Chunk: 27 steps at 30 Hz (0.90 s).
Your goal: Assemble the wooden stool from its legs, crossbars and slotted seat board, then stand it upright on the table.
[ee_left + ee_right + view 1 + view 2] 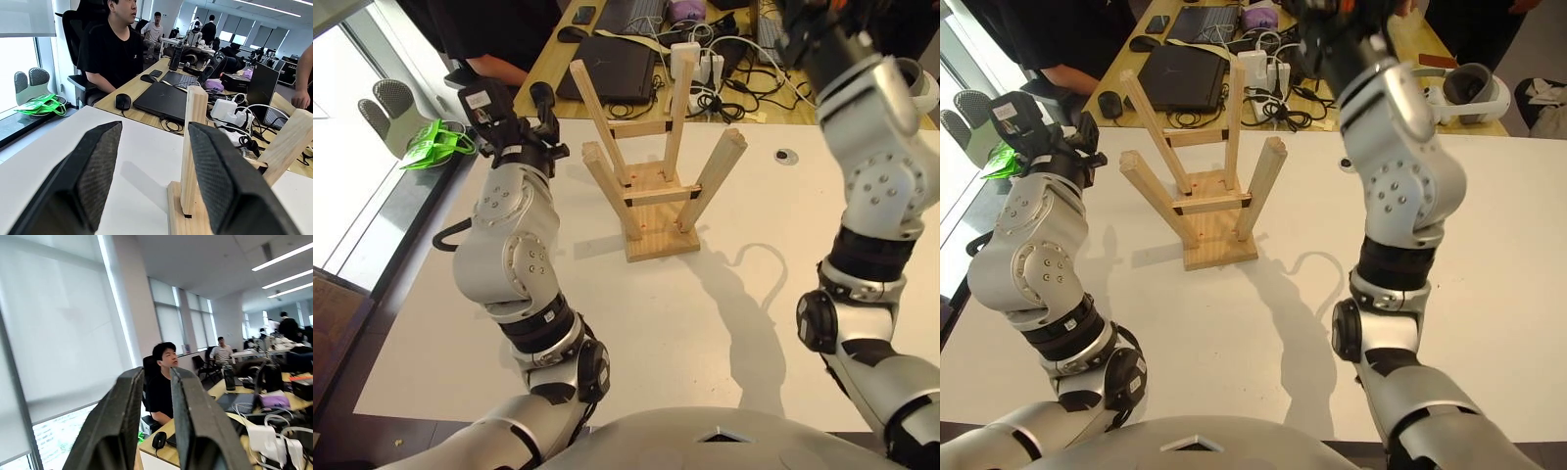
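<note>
The stool (658,194) is seen assembled but inverted at the far middle of the table (754,323): the seat (661,245) lies flat on the top and the four legs (615,191) point upward, splayed outward and joined by crossbars (641,128). The step in hand is judged to be the turning over, so that the stool is stood on its feet. The left gripper (155,142) is held just left of the stool at leg height, its pads spread wide with nothing between them and one leg standing ahead of them. The right gripper (156,377) is raised high at the far right, well above the table, its fingers drawn almost together on nothing. For a good turn, a leg should be taken close to a crossbar, where the frame is stiffest, and a second hold is best taken on the opposite side, since the leaning legs suggest that the joints may be loose and could be pulled apart by a one-sided lift. The seat should be lifted clear of the table before it is rotated, and all four feet should be set down together. Broad open table is offered on the near side and to the right. The far edge lies just behind the stool, with a laptop (607,64) and cables (744,83) beyond it, and the left edge lies close beside the left arm, so the swing is better directed nearward.
</note>
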{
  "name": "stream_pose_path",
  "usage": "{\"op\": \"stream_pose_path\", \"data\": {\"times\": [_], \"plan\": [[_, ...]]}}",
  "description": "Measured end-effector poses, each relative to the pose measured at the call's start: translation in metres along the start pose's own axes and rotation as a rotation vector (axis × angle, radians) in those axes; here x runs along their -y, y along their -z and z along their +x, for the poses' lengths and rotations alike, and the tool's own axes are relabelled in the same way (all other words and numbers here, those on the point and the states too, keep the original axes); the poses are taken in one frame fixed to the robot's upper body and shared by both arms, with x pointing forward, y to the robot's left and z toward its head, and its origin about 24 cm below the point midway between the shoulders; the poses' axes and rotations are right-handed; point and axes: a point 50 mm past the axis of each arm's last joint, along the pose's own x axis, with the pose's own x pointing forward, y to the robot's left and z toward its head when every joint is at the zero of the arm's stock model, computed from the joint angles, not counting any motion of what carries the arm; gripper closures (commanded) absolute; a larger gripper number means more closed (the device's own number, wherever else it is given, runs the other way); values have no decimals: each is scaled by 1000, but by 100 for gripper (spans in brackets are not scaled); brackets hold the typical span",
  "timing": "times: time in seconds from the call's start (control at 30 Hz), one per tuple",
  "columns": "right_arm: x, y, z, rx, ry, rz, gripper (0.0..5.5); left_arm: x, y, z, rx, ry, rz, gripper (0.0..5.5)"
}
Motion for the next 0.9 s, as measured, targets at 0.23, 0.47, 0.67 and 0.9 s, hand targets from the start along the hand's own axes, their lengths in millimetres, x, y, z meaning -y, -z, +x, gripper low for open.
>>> {"op": "stream_pose_path", "data": {"times": [0.23, 0.47, 0.67, 0.9], "plan": [[13, 41, -8, -296, -42, 80, 447, -2, -2, 1, 20, -16, -10, 301], [-16, 97, -50, -566, -222, 36, 447, 1, -4, 1, 37, -15, -19, 301], [2, 99, -40, -453, -76, 134, 447, 4, -3, 1, 40, -15, -26, 301], [0, 68, -35, -221, -21, 227, 447, 8, 1, 1, 26, -11, -31, 301]]}}
